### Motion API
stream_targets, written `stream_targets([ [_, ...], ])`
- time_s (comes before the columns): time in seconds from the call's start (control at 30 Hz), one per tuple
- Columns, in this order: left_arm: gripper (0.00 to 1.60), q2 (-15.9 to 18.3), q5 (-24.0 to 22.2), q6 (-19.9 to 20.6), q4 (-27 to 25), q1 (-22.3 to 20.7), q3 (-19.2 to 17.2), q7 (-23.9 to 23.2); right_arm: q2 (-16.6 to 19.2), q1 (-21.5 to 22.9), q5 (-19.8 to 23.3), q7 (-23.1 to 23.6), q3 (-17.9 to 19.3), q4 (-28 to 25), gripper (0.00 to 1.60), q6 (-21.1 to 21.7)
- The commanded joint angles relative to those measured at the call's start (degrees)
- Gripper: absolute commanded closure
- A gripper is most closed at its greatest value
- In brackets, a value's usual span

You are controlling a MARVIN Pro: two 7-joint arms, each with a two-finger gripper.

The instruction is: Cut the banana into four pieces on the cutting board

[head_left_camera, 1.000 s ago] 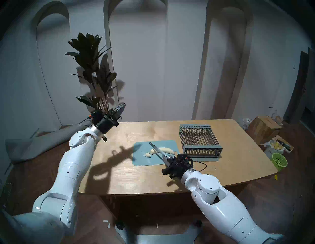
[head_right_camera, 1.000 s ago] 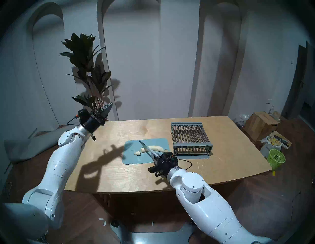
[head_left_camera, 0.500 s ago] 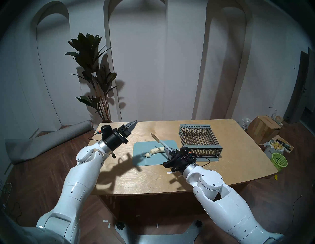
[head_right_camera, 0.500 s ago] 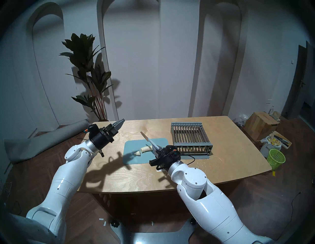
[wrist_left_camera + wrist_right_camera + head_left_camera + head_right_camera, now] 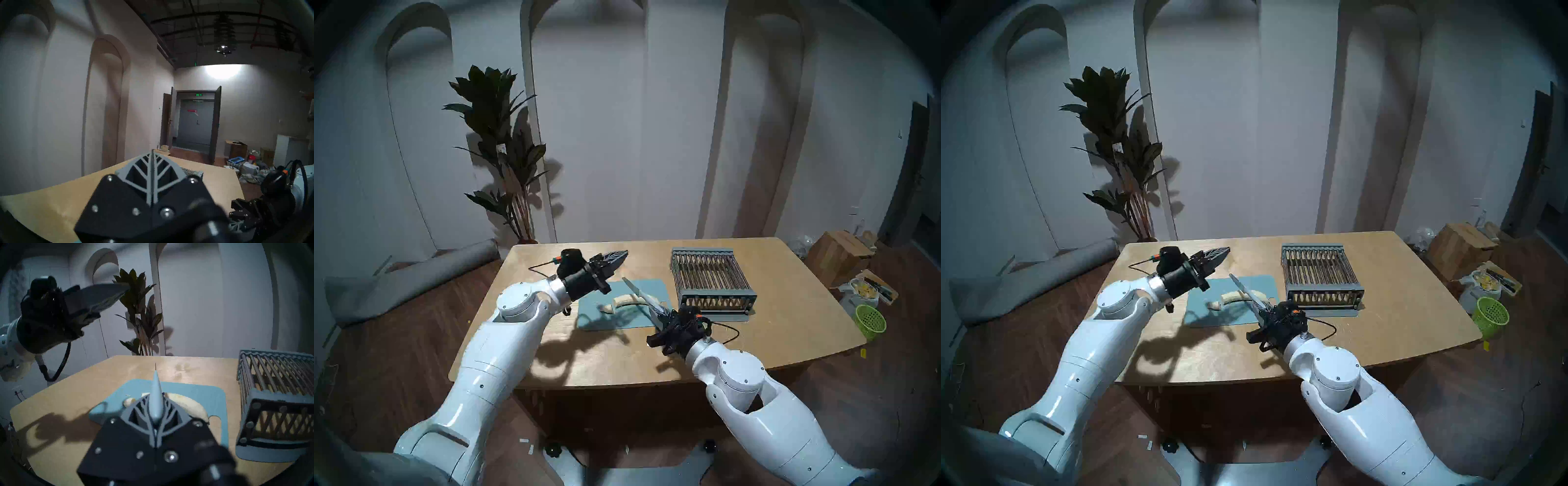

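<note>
Just right of the cutting board [image 5: 648,289] stands a wire rack [image 5: 711,279], apart.

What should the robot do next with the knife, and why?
Probably lower the knife onto the long banana piece for another cut. The right gripper holds it above the cutting board, and only one small piece is off. The left gripper is shut and empty.
</note>
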Motion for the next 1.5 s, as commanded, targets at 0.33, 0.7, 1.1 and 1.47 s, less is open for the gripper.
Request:
stream_targets([
  [0.33,1.60,-2.3,7.2,2.0,2.8,-5.8,6.7,2.6,-0.8,2.8,0.1,2.7,0.4,4.5,1.60,-4.0],
  [0.7,1.60,-0.1,10.8,0.1,8.1,-6.4,8.5,1.4,-2.3,5.7,0.2,4.2,-0.1,7.4,1.60,-3.6],
  [1.1,1.60,-0.8,11.5,-1.2,12.1,-8.2,8.1,0.9,-3.2,6.2,0.7,4.5,-0.5,8.7,1.60,-3.5],
  [1.47,1.60,-3.4,13.1,-3.4,19.1,-11.1,8.8,0.6,-3.7,6.8,1.1,4.7,-0.9,10.3,1.60,-3.3],
])
